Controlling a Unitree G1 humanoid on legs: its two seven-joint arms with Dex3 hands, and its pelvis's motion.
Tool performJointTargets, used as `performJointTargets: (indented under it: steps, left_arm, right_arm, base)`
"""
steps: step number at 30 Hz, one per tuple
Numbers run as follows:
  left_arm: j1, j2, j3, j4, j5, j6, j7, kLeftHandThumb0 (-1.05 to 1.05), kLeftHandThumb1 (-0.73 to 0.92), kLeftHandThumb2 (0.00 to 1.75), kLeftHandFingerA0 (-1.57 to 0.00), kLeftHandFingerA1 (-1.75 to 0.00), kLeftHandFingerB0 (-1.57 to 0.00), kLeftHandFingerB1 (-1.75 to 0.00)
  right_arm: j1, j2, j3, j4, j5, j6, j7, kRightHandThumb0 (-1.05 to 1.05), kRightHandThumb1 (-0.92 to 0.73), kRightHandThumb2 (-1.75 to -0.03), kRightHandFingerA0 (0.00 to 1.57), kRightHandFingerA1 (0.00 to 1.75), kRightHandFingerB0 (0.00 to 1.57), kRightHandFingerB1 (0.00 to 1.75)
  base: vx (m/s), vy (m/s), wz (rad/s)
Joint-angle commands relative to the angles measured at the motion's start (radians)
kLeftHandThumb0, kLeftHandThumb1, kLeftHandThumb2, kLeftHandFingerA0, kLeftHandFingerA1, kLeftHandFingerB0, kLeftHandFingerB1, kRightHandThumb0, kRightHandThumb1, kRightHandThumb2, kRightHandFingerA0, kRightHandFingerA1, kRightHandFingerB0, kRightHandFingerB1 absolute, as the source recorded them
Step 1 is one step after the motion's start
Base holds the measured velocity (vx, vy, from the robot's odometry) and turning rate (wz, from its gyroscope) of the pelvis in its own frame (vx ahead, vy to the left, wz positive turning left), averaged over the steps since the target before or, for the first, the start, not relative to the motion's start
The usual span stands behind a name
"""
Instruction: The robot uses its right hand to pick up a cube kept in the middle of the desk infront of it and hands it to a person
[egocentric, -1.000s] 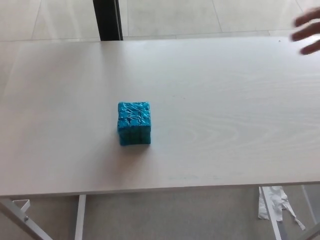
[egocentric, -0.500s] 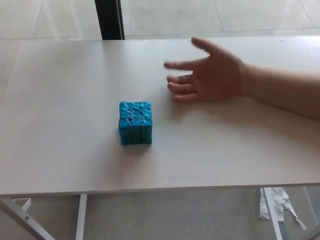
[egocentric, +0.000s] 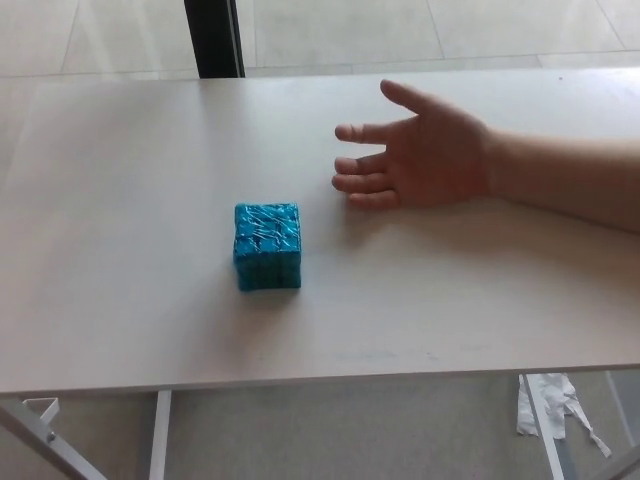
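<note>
A shiny blue cube (egocentric: 267, 245) sits on the white desk (egocentric: 120, 200), a little left of its middle. A person's hand (egocentric: 420, 160) lies palm up over the desk to the right of the cube and further back, the forearm coming in from the right edge. A gap of bare desk separates the fingertips from the cube. Neither of my hands shows in the head view.
A black post (egocentric: 213, 38) stands behind the desk's far edge. White desk legs (egocentric: 160, 432) show below the front edge, and a crumpled white scrap (egocentric: 548, 405) lies on the floor at the lower right.
A second ago only the person's fingertips showed at the top right corner. The hand has since reached in over the desk and now rests palm up. The cube has stayed put.
</note>
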Motion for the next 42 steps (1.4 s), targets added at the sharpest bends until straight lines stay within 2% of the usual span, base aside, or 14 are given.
performJointTargets:
  steps: [1, 3, 6, 7, 9, 10, 11, 12, 17, 18, 19, 20, 25, 42]
  left_arm:
    - [-0.001, -0.016, -0.016, 0.001, -0.025, 0.027, -0.013, -0.63, 0.48, 0.85, -0.59, -0.66, -0.33, -0.54]
    - [-0.003, -0.023, -0.024, 0.001, -0.02, 0.031, -0.006, -0.6, 0.49, 0.85, -0.67, -0.69, -0.35, -0.55]
    - [0.0, -0.026, -0.026, 0.002, -0.021, 0.032, -0.006, -0.6, 0.49, 0.85, -0.67, -0.69, -0.35, -0.55]
    - [0.002, -0.031, -0.029, -0.001, -0.021, 0.027, -0.022, -0.65, 0.48, 0.87, -0.6, -0.68, -0.34, -0.54]
    - [-0.004, -0.042, -0.03, 0.002, -0.024, 0.041, -0.026, -0.55, 0.49, 0.85, -0.54, -0.66, -0.33, -0.54]
    - [0.002, -0.047, -0.032, 0.003, -0.023, 0.041, -0.026, -0.59, 0.47, 0.83, -0.55, -0.66, -0.29, -0.52]
    - [0.003, -0.05, -0.035, 0.006, -0.02, 0.038, -0.023, -0.57, 0.47, 0.84, -0.54, -0.66, -0.33, -0.53]
    - [0.007, -0.051, -0.039, 0.006, -0.017, 0.035, -0.028, -0.59, 0.45, 0.84, -0.49, -0.64, -0.3, -0.53]
    - [0.01, -0.056, -0.055, 0.009, -0.008, 0.034, -0.019, -0.6, 0.46, 0.84, -0.62, -0.69, -0.34, -0.55]
    - [0.018, -0.055, -0.06, 0.006, -0.004, 0.027, -0.03, -0.6, 0.58, 0.58, -0.62, -0.57, -0.4, -0.43]
    - [0.017, -0.052, -0.074, 0.004, 0.007, 0.032, -0.023, -0.57, 0.61, 0.58, -0.64, -0.59, -0.4, -0.44]
    - [0.014, -0.051, -0.078, 0.005, 0.009, 0.038, -0.008, -0.55, 0.61, 0.58, -0.65, -0.59, -0.41, -0.44]
    - [0.017, -0.049, -0.086, 0.001, 0.0, 0.037, -0.011, -0.58, 0.6, 0.58, -0.63, -0.58, -0.41, -0.43]
    - [0.003, -0.054, -0.115, -0.007, -0.018, 0.038, -0.005, -0.58, 0.6, 0.58, -0.63, -0.58, -0.41, -0.43]
  right_arm:
    - [-0.057, 0.064, 0.107, -0.318, 0.045, 0.096, 0.023, -1.05, -0.61, -0.63, 0.63, 0.85, 0.39, 0.8]
    - [-0.038, 0.072, 0.189, -0.526, 0.066, 0.206, 0.05, -0.92, -0.57, -0.58, 0.54, 0.74, 0.36, 0.55]
    - [-0.026, 0.075, 0.203, -0.592, 0.085, 0.248, 0.055, -0.92, -0.57, -0.58, 0.54, 0.74, 0.36, 0.55]
    - [-0.029, 0.08, 0.24, -0.649, 0.083, 0.274, 0.06, -0.73, -0.57, -0.58, 0.44, 0.56, 0.38, 0.37]
    - [-0.034, 0.084, 0.328, -0.771, 0.076, 0.327, 0.084, -0.72, -0.54, -0.59, 0.4, 0.57, 0.34, 0.36]
    - [-0.047, 0.095, 0.376, -0.798, 0.054, 0.352, 0.084, -0.69, -0.44, -0.87, 0.45, 0.65, 0.22, 0.46]
    - [-0.065, 0.104, 0.424, -0.808, 0.018, 0.363, 0.087, -0.69, -0.53, -0.6, 0.43, 0.54, 0.33, 0.36]
    - [-0.074, 0.104, 0.457, -0.807, -0.026, 0.353, 0.09, -0.69, -0.59, -0.58, 0.47, 0.52, 0.35, 0.34]
    - [-0.146, 0.143, 0.621, -0.772, -0.114, 0.362, 0.124, -0.72, -0.56, -0.58, 0.47, 0.49, 0.35, 0.31]
    - [-0.152, 0.156, 0.649, -0.762, -0.142, 0.336, 0.119, -0.77, -0.47, -0.84, 0.44, 0.58, 0.31, 0.44]
    - [-0.163, 0.166, 0.68, -0.761, -0.156, 0.346, 0.118, -0.76, -0.46, -0.83, 0.42, 0.59, 0.29, 0.43]
    - [-0.181, 0.172, 0.727, -0.749, -0.203, 0.345, 0.119, -0.73, -0.57, -0.58, 0.43, 0.51, 0.34, 0.32]
    - [-0.263, 0.225, 0.846, -0.664, -0.228, 0.371, 0.146, -0.74, -0.57, -0.58, 0.35, 0.5, 0.29, 0.31]
    - [-0.269, 0.212, 0.834, -0.688, -0.242, 0.413, 0.159, -0.74, -0.57, -0.58, 0.35, 0.5, 0.29, 0.31]
  base:
    - [0.0, 0.0, 0.0]
    - [0.0, 0.0, 0.0]
    - [0.0, 0.0, 0.0]
    - [0.0, 0.0, 0.0]
    - [0.0, 0.0, 0.0]
    - [0.0, 0.0, 0.0]
    - [0.0, 0.0, 0.0]
    - [0.0, 0.0, 0.0]
    - [0.0, 0.0, 0.0]
    - [0.0, 0.0, 0.0]
    - [0.0, 0.0, 0.0]
    - [0.0, 0.0, 0.0]
    - [0.0, 0.0, 0.0]
    - [0.0, 0.0, 0.0]
